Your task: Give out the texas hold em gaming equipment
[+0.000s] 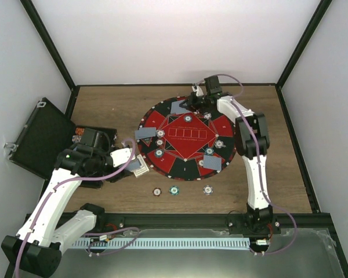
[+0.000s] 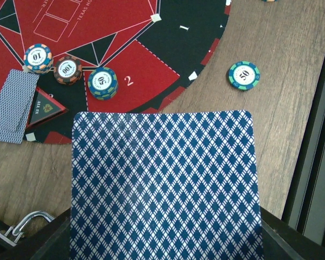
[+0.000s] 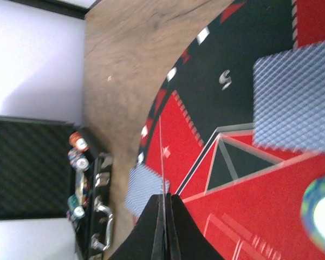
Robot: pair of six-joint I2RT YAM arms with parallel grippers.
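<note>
I am dealing cards. My left gripper point(image 1: 131, 158), jaws grasping a blue-backed card point(image 2: 165, 184), is hovering at the near-left rim of the poker mat point(image 1: 182, 168), well above the worktop point(image 1: 110, 110). Next, I judge, the card needs laying flat at a seat without one. At the mat's far side my right gripper point(image 3: 164, 201) is hanging with jaws clenched — whether on anything, I cannot tell.

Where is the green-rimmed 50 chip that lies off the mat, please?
In the left wrist view, the 50 chip lies flat on the wooden table at upper right, just outside the mat and above the right corner of the held card.
</note>
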